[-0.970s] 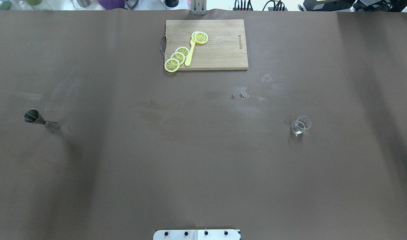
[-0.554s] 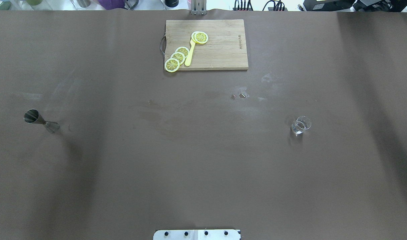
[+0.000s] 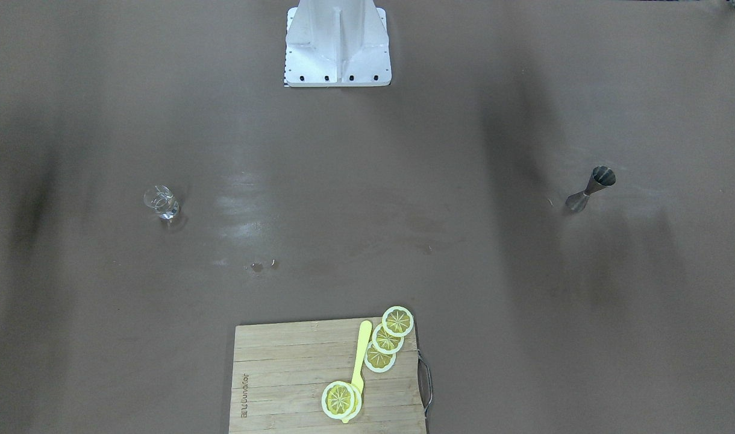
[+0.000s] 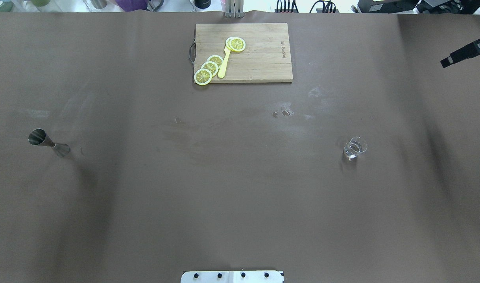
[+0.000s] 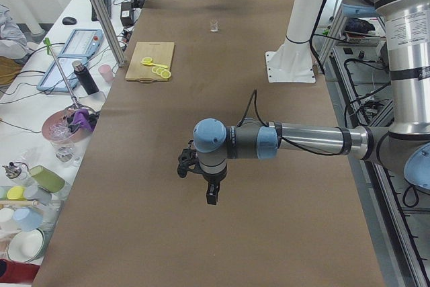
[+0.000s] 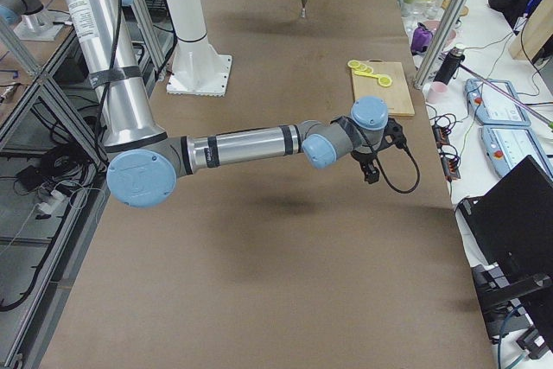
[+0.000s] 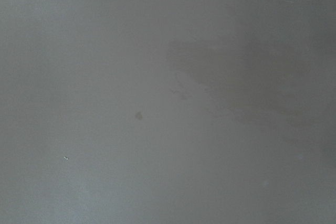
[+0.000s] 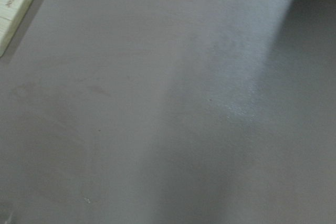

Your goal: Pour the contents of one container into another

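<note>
The small clear glass (image 4: 355, 147) stands upright on the right half of the brown table, but on the left in the front-facing view (image 3: 161, 202). The grey steel jigger (image 4: 49, 143) stands upright far off at the left side (image 3: 590, 188). A black tip of my right gripper (image 4: 446, 61) pokes in at the overhead view's top right edge, well beyond the glass; its jaws are not readable. My left gripper (image 5: 211, 196) hangs over the table's left end and shows only in the left side view, so I cannot tell its state. Both wrist views show bare table cover.
A wooden cutting board (image 4: 259, 53) lies at the far middle of the table with lemon slices (image 4: 209, 67) and a yellow spoon on it. Its corner shows in the right wrist view (image 8: 13, 9). Small specks (image 4: 281, 113) lie before the board.
A black part of my right gripper has come into the overhead view at the top right edge, and the shadows on the right have shifted. Glass and jigger have not moved.
</note>
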### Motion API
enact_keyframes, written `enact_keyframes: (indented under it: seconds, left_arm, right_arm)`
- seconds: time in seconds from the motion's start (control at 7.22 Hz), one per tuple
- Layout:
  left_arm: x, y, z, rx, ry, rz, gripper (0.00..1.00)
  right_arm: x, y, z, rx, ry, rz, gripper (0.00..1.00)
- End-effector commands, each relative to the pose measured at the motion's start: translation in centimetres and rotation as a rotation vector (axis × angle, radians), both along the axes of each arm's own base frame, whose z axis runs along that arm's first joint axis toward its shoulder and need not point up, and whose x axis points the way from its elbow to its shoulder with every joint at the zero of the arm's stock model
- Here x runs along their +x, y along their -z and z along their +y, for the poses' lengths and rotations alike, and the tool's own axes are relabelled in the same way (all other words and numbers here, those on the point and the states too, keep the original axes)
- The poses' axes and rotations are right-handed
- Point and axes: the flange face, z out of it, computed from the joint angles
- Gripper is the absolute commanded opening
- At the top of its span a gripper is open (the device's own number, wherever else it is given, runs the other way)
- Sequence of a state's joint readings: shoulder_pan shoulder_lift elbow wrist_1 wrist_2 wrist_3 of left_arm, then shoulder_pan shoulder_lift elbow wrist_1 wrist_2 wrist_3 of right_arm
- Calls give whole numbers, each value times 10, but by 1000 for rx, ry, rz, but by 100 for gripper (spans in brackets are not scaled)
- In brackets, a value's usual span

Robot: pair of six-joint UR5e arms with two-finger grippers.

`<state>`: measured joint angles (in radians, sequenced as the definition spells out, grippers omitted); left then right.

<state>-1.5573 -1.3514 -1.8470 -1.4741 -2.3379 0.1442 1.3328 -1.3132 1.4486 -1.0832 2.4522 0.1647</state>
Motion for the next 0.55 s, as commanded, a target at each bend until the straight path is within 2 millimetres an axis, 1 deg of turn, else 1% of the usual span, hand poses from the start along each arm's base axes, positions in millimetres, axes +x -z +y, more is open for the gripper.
enact_keyframes:
  seconds: [0.0,0.14,0.42]
  left_arm:
    - [0,0,0,0,0,0,99]
    - [1,1,-1,3,-2,0,99]
    - [0,1,0,2,0,0,99]
  right_arm:
    - [-34,-13,3,89,84,-58,100]
    - [-50,-6,9,158,114,-77,100]
    - [-61,8,26,376,136,-133,100]
